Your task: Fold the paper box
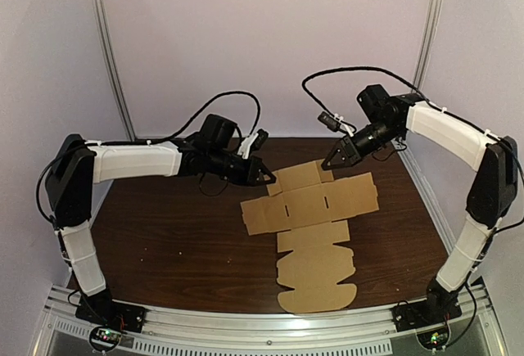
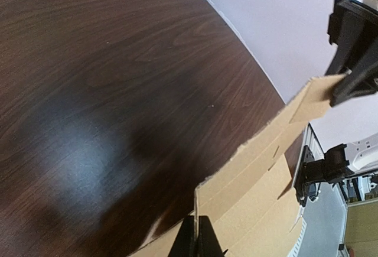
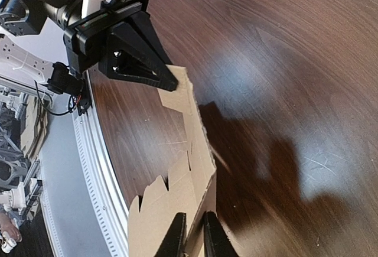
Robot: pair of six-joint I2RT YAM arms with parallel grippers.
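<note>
A flat, die-cut cardboard box (image 1: pixel 315 233) lay unfolded in the middle of the dark wooden table (image 1: pixel 155 233), its long body running from the table's near edge toward its far side. I judged it light and thin, stiff across the panels but ready to bend at the creases and easy to crumple (so corners and edges seemed the sensible holds). The left gripper (image 1: pixel 264 175) was pinched closed on one corner of the flap (image 1: pixel 301 176) nearest the table's far side. The right gripper (image 1: pixel 331 163) was slightly open around the opposite corner, and the flap stood lifted off the table. The two grippers faced each other closely and could crowd one another. A black cable (image 1: pixel 352 70) looped above the table's far side.
</note>
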